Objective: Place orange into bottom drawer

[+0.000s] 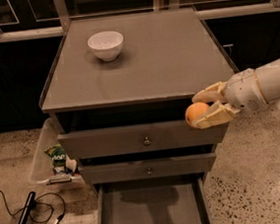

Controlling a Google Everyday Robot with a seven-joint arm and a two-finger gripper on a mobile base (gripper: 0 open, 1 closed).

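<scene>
Gripper (205,108): clamped around orange (196,113), in front of cabinet's top drawer (138,140), right side. Bottom drawer (152,211): pulled out below. Bowl (106,45): on cabinet top.

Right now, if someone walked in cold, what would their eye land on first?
The bright orange stands out most, clamped in the pale gripper at the right front edge of the cabinet, level with the top drawer. Below, the bottom drawer is pulled open, its grey floor showing. A white bowl sits at the back left of the cabinet top.
</scene>
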